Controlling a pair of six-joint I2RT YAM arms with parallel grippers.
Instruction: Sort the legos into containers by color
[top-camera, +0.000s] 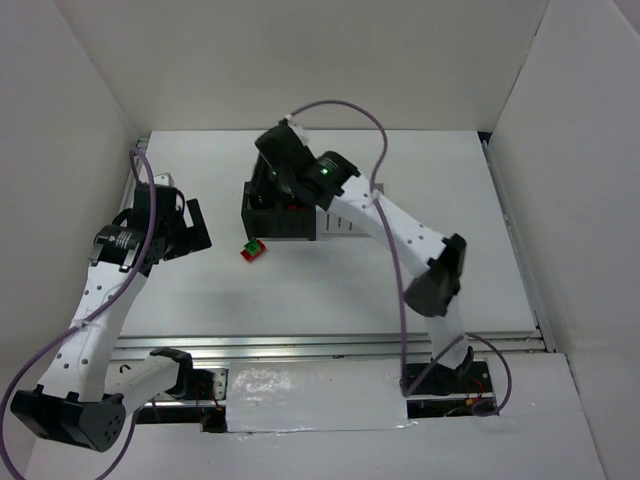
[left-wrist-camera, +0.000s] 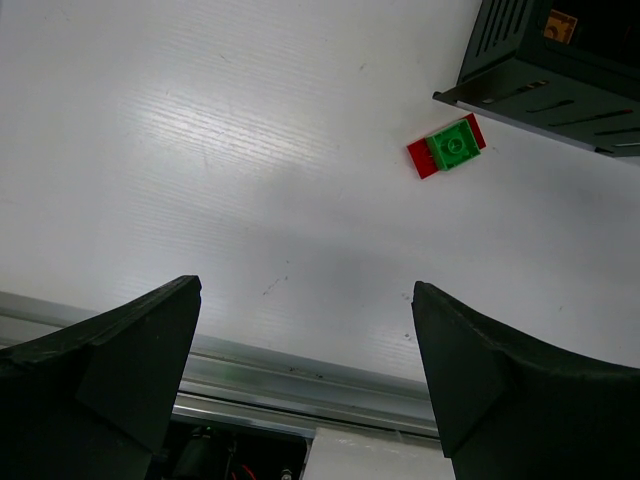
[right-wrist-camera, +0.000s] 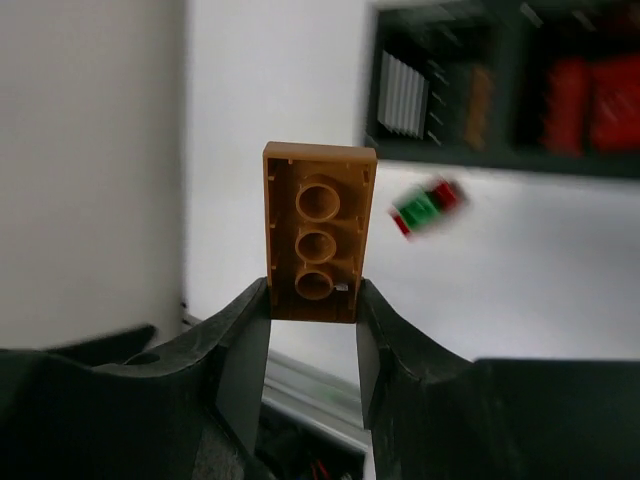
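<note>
My right gripper (right-wrist-camera: 312, 298) is shut on an orange lego (right-wrist-camera: 318, 230), held upright with its hollow underside facing the camera. In the top view the right gripper (top-camera: 283, 150) hovers over the black bins (top-camera: 280, 215). The bins show blurred in the right wrist view (right-wrist-camera: 500, 80), with red legos (right-wrist-camera: 590, 100) inside one and an orange piece in another. A green lego stacked on a red lego (top-camera: 254, 249) lies on the table just in front of the bins; it also shows in the left wrist view (left-wrist-camera: 448, 146) and the right wrist view (right-wrist-camera: 428, 208). My left gripper (left-wrist-camera: 305, 300) is open and empty over the table.
White walls enclose the table on the left, back and right. A metal rail (top-camera: 330, 345) runs along the near table edge. A black bin corner (left-wrist-camera: 550, 70) with an orange piece (left-wrist-camera: 560, 25) inside shows at the upper right of the left wrist view.
</note>
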